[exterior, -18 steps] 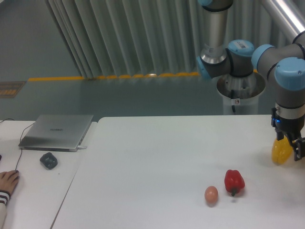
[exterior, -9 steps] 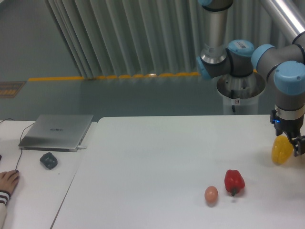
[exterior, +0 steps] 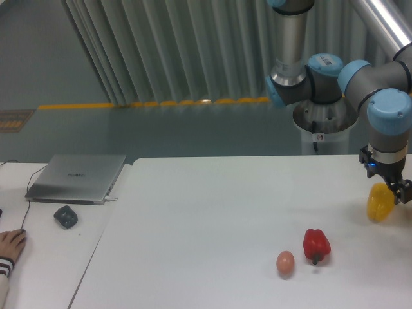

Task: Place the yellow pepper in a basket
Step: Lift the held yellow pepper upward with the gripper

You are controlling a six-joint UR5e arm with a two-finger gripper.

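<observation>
White rectangular table fills the lower frame, grey-and-blue jointed robot arm reaches in from the upper right. Silver closed laptop sits on the adjoining table at left, with a dark grey computer mouse just in front and a person's hand at the left edge. Black two-finger gripper is at the far right edge, closed around the top of the small glossy yellow bell pepper; pepper hangs from the fingers, looks lifted clear of the tabletop, though the gap is hard to judge. Small red bell pepper lies near the front of the table, tan egg just beside it on its left, both well apart from the gripper. Step in hand: carry phase, pepper grasped and raised. No basket visible; likely off frame to the right. Next move calls for carrying the pepper over the basket, lowering, then opening the fingers.
</observation>
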